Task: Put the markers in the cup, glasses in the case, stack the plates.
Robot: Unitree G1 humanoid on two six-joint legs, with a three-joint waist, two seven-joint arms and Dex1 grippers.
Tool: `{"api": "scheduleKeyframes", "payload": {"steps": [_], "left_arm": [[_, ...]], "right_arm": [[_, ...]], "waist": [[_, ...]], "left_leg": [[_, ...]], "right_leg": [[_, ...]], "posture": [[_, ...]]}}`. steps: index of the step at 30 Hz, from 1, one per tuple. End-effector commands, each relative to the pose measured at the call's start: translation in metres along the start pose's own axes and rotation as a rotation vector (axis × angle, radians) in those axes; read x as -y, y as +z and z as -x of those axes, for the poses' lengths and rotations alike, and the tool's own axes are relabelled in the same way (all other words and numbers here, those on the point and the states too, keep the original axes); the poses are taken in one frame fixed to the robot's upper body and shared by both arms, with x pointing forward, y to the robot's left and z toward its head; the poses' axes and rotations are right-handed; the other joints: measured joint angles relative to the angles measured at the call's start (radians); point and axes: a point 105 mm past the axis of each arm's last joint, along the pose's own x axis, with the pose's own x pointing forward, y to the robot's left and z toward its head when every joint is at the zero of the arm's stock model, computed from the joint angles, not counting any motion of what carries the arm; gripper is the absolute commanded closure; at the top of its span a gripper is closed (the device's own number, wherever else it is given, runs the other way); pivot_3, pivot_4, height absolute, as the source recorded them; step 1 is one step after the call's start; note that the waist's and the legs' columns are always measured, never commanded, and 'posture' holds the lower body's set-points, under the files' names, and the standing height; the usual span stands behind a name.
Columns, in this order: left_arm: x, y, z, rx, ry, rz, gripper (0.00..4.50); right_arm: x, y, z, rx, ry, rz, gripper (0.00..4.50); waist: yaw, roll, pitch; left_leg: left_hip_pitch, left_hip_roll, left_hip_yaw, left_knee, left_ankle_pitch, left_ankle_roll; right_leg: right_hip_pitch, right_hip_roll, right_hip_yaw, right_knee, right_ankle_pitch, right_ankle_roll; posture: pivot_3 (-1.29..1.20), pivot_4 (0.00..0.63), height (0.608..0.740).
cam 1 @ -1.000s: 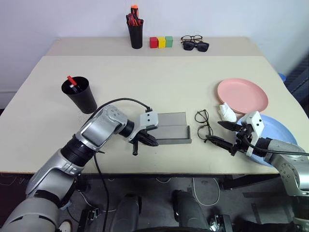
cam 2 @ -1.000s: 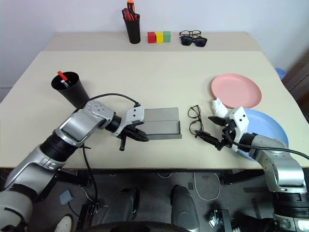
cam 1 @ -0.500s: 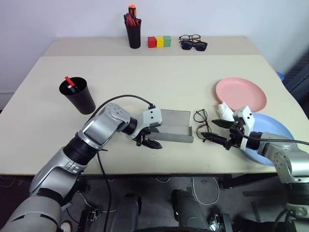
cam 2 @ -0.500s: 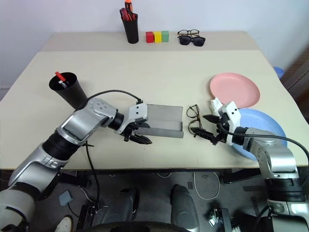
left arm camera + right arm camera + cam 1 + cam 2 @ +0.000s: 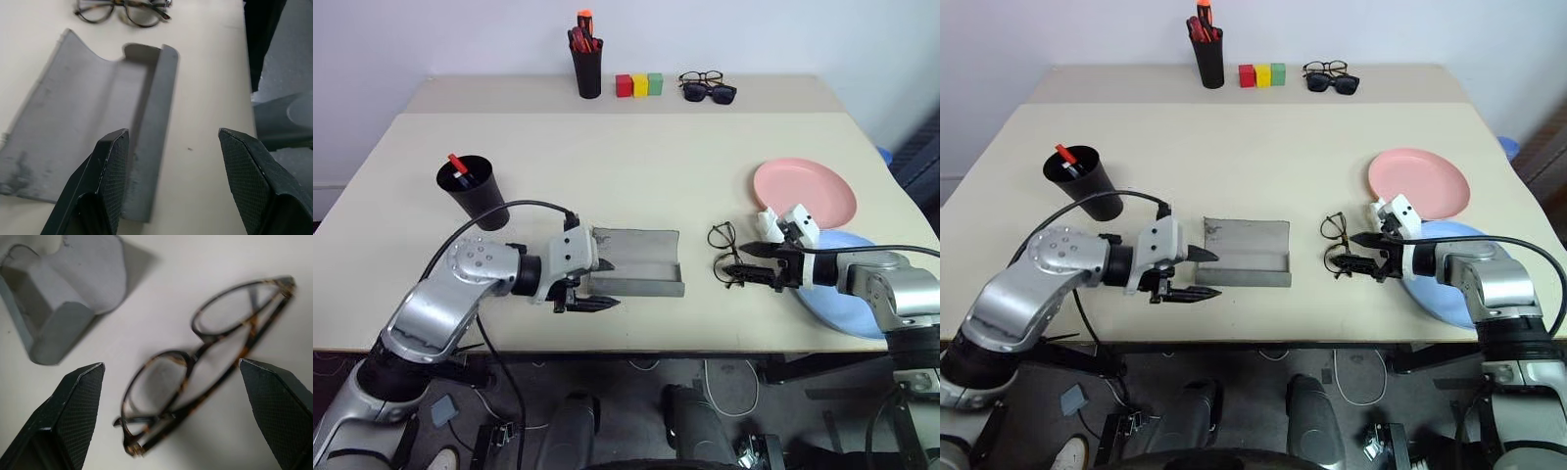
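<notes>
Change: your left gripper (image 5: 1197,274) has let go of the case (image 5: 1246,252) and backed off toward the table's near-left side — a second ago it was shut tight at the case's left end.
Case now: lies open and flat on the table (image 5: 636,157), lid spread away from you, trough toward the near edge; it has slid a little to the left since the earlier pictures.
Meaning: you can judge the case ready to receive — the opening step looks done.
Left jaws: parted, holding nothing, tips beside the case's left end and just clear of it.
Right jaws: your right gripper (image 5: 744,262) is spread wide and has closed in on the glasses (image 5: 726,253); in the right wrist view one finger sits on each side of the frame, nothing clamped yet.
Glasses, place: on the table between the case and the blue plate (image 5: 835,294), just right of the case.
Glasses, axis: long axis runs roughly away from you, near crosswise to the case's long axis, which runs left to right — expect a turn before they fit the trough.
Cup (image 5: 477,192): far left, a red-capped marker (image 5: 459,164) already in it.
Plates: pink plate (image 5: 805,192) beside the blue one, not yet stacked.
</notes>
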Motion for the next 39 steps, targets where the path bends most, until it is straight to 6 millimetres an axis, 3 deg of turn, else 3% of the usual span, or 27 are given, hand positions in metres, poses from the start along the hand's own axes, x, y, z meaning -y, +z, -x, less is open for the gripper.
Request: {"api": "scheduleKeyframes", "payload": {"steps": [1, 6, 12, 27, 39], "left_arm": [[0.007, 0.0, -0.016, -0.006, -0.024, -0.01, 1.56], [-0.008, 0.005, -0.02, -0.017, -0.011, -0.045, 1.56], [-0.028, -0.006, -0.014, -0.112, -0.03, -0.063, 1.56], [-0.029, -0.009, -0.043, -0.164, -0.134, -0.033, 1.56], [-0.031, -0.013, -0.053, -0.211, -0.146, -0.046, 1.56]], "right_arm": [[-0.001, 0.01, 0.001, 0.019, 0.007, 0.023, 0.0], [-0.006, 0.016, 0.004, 0.04, 0.009, 0.035, 0.0], [-0.008, 0.01, 0.006, 0.044, -0.009, 0.017, 0.0], [-0.013, 0.008, 0.007, 0.068, -0.028, 0.006, 0.0], [-0.014, 0.005, 0.008, 0.085, -0.039, 0.0, 0.0]], "waist": [[-0.001, 0.0, 0.0], [-0.002, 0.0, 0.0], [-0.005, 0.0, 0.0], [-0.004, 0.0, 0.0], [-0.004, 0.0, 0.0]], "left_leg": [[0.0, 0.0, 0.0, 0.0, 0.0, 0.0], [0.0, 0.0, 0.0, -0.001, 0.0, 0.0], [0.0, 0.0, 0.0, -0.001, 0.0, 0.0], [0.0, 0.0, 0.0, -0.001, 0.0, 0.0], [0.0, 0.0, 0.0, -0.001, 0.0, 0.0]], "right_leg": [[0.0, 0.0, 0.0, 0.0, 0.0, 0.0], [-0.001, 0.0, 0.0, 0.001, 0.002, -0.002], [-0.001, 0.0, 0.0, 0.001, 0.001, -0.001], [-0.001, 0.0, 0.0, 0.001, 0.002, 0.001], [-0.001, 0.0, 0.0, 0.001, 0.002, 0.001]], "posture": [[0.0, 0.15, 0.74], [0.0, 0.15, 0.74], [0.0, 0.15, 0.74], [0.0, 0.15, 0.74], [0.0, 0.15, 0.74]]}}
